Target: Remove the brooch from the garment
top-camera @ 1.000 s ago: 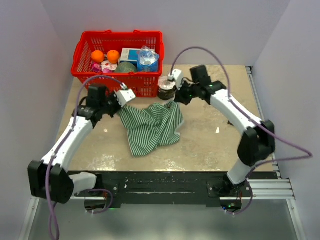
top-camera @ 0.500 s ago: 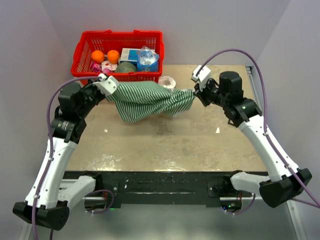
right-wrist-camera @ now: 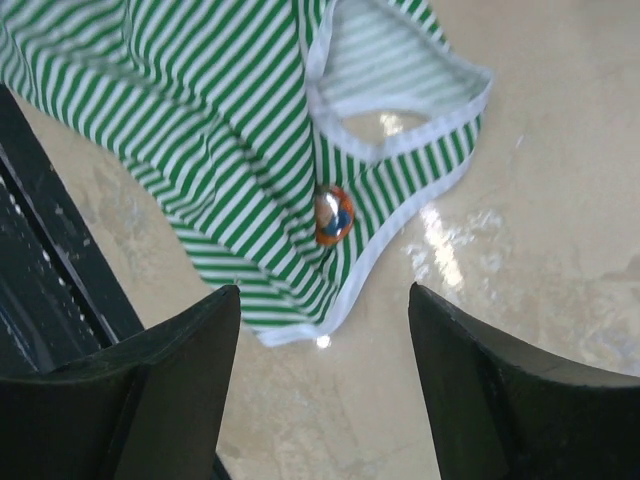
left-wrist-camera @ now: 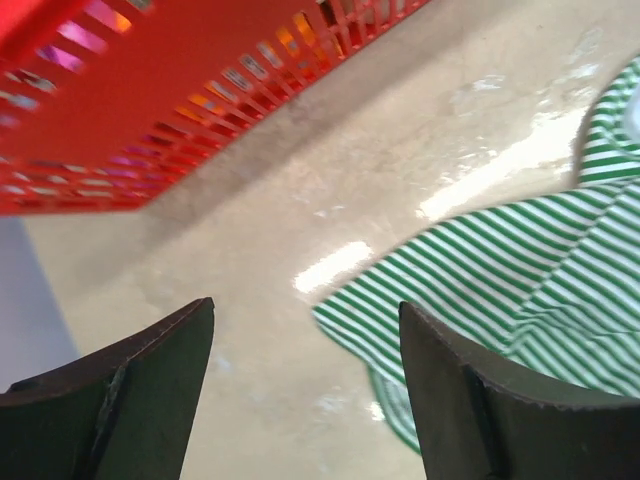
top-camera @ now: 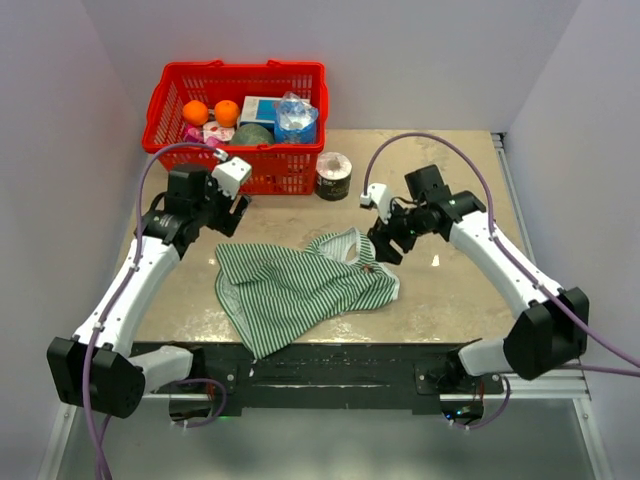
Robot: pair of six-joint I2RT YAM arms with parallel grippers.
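Now the striped garment (top-camera: 300, 290) lies flat by the table's (top-camera: 450, 300) front edge, seemingly to expose the brooch (right-wrist-camera: 335, 215) beside a white-trimmed opening, right gripper (right-wrist-camera: 322, 300) released above it, left gripper (left-wrist-camera: 305, 310) released off the far-left hem.

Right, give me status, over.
Left claw open, empty, by basket. Right claw open above brooch. Brooch pinned to garment. Nothing blocking.

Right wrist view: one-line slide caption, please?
Open right claw hovers over the striped garment lying on the table, the brooch sitting beside its white-trimmed opening.
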